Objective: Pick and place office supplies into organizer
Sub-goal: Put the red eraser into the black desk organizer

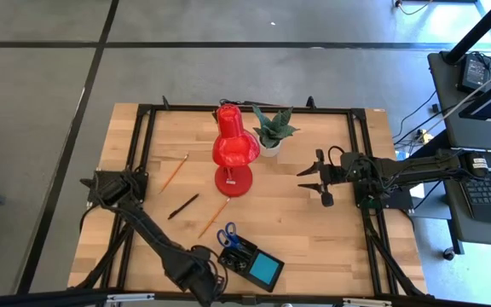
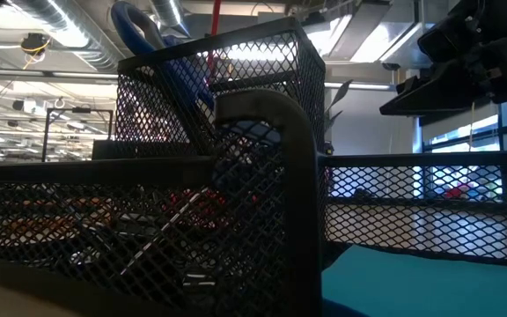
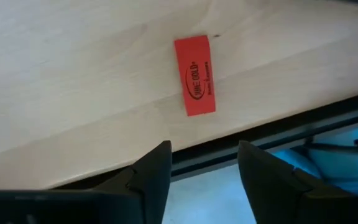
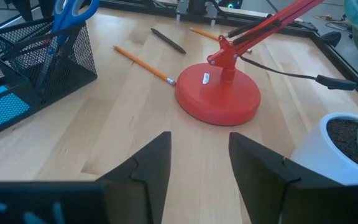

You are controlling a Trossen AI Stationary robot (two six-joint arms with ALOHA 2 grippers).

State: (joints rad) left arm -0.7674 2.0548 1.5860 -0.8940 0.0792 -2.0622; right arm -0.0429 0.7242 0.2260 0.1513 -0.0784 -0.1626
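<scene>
The organizer (image 1: 241,256) is a black mesh tray near the table's near edge. Blue-handled scissors (image 1: 228,234) stand upright in it, and the blue note pad (image 1: 265,269) lies at its right end. Two orange pencils (image 1: 174,173) (image 1: 215,217) and a black pen (image 1: 183,205) lie flat on the table. My left gripper (image 3: 204,168) is open and hovers over the near edge, above a small red block (image 3: 195,75) lying flat there. My right gripper (image 4: 199,155) is open in the air right of the lamp, touching nothing.
A red desk lamp (image 1: 233,153) stands mid-table, its round base (image 4: 219,96) ahead of my right gripper. A green potted plant (image 1: 273,132) in a white pot (image 4: 347,149) stands behind it. A black frame rail (image 3: 278,134) runs along the table's edges.
</scene>
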